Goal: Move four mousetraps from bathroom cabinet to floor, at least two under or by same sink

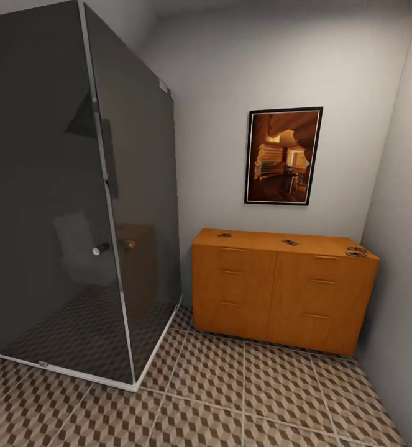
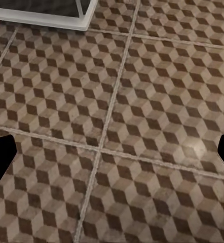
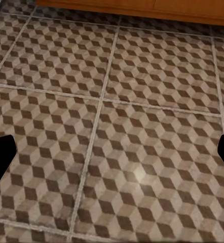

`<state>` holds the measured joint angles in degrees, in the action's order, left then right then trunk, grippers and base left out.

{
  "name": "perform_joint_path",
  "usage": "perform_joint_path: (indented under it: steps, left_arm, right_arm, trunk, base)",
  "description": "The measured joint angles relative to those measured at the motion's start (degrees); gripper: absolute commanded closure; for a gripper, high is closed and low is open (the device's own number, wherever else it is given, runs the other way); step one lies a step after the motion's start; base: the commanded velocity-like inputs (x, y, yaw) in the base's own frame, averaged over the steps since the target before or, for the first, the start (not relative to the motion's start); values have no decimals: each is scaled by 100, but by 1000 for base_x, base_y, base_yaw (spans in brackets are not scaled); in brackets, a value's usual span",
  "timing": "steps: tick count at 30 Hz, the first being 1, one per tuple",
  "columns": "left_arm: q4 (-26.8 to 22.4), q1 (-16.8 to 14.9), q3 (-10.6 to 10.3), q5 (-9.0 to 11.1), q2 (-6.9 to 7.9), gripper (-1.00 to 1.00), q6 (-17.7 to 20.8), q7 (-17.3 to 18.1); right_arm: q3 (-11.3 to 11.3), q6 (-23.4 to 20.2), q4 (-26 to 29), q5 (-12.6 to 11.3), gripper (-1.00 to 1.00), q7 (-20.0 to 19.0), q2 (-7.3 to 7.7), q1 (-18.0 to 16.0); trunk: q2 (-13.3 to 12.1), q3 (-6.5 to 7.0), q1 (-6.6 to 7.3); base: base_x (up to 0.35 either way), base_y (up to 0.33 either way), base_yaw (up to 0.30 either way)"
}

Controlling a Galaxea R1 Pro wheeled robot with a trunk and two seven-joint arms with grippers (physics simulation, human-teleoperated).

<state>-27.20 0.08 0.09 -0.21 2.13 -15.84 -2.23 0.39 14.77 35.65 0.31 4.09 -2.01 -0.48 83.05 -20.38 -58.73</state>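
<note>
On the left you see a big dark glass shower [image 1: 75,198] standing on the bathroom floor [image 1: 230,397] with its cube tiles. To its right, the orange cabinet [image 1: 280,288] sits against the wall under a framed picture [image 1: 284,156]. The mousetraps lie on its top: one [image 1: 224,234] near the left end, one [image 1: 289,242] in the middle, and more [image 1: 357,251] close together at the right end. Your left gripper [image 2: 112,154] and your right gripper [image 3: 112,154] both hang spread wide over bare tiles, holding nothing.

A small home bathroom. A dark smoked-glass shower enclosure [image 1: 75,186] stands on brown, beige and white cube-patterned floor tiles [image 1: 230,397]. Beside it, a low orange-brown wooden drawer cabinet [image 1: 280,292] sits under a framed picture [image 1: 284,155].
</note>
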Motion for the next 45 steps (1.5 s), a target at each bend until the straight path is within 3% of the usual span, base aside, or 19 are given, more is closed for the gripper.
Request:
perform_joint_path:
  steps: [45]
  left_arm:
    - [-1,0,5,0,6,-100,-2,0]
  right_arm:
    - [0,0,-1,9,-100,-1,-3,0]
  trunk:
    - [0,-166,0]
  base:
    - [0,-32,-234]
